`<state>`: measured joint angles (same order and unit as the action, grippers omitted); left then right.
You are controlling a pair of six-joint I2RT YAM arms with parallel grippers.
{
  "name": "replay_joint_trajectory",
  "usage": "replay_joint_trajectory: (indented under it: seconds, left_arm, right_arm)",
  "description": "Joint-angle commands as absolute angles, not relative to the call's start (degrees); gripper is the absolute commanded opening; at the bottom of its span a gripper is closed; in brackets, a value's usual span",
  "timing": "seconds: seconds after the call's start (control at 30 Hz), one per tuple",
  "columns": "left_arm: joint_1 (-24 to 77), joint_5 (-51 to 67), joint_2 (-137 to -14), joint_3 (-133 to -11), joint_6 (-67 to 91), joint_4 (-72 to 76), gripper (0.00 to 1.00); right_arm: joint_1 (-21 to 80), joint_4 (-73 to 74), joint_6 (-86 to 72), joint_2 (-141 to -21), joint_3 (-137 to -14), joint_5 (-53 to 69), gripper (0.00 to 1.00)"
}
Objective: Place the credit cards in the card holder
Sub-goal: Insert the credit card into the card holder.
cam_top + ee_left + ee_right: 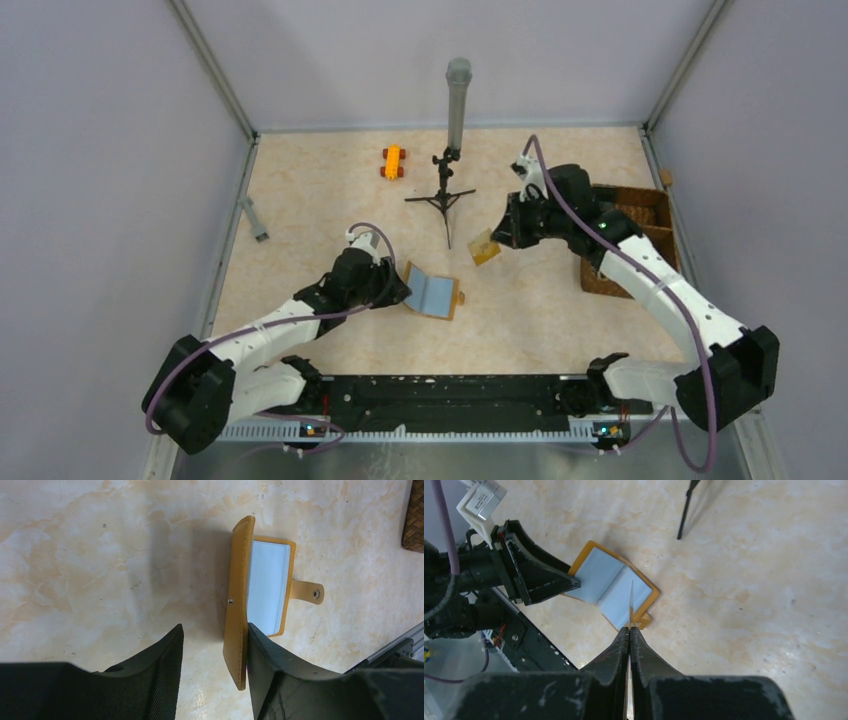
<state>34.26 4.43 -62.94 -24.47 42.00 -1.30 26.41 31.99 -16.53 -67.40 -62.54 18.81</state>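
Top external: card holder [433, 292] lies open on the desk [320, 200], centre-front, right at the tip of the left gripper [400, 288]. Left wrist shows it best. It's mustard-orange with stitched edges. One cover lies flat on the desk with a pale blue-white inner face. The other cover stands up edge-on, with a small metal snap stud on its outer side. A closing tab with a dark snap dot sticks out from the flat cover. Can't tell whether the pale blue inside is a card or a sleeve. Left gripper jaws are apart: the raised cover sits between them, touching one finger [280, 680] with a clear gap to the other, so no squeeze on it. Right gripper [497, 235] hangs above the desk, right of the holder, near it but not touching. Its jaws are pinched flat on a credit card [485, 247]. Card looks tan from above; on the right wrist it's edge-on, a thin line running out from the fingertips. Behind: orange toy car [393, 161], tripod stand [445, 195], wicker basket [655, 205] at the right edge.
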Motion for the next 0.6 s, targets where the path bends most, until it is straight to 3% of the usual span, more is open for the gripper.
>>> replay_joint_trajectory:
  seconds: [0.0,0.57]
  left_arm:
    - [34.0,3.1,-61.0,-24.6,39.5,-1.6,0.5]
    - [34.1,1.5,-63.0,-26.5,34.0,-1.2,0.5]
  right_arm:
    - [30.5,23.2,-17.7,-71.0,-61.1,23.5,0.0]
    - [36.6,11.6,-16.8,-86.3,-57.6,28.1,0.0]
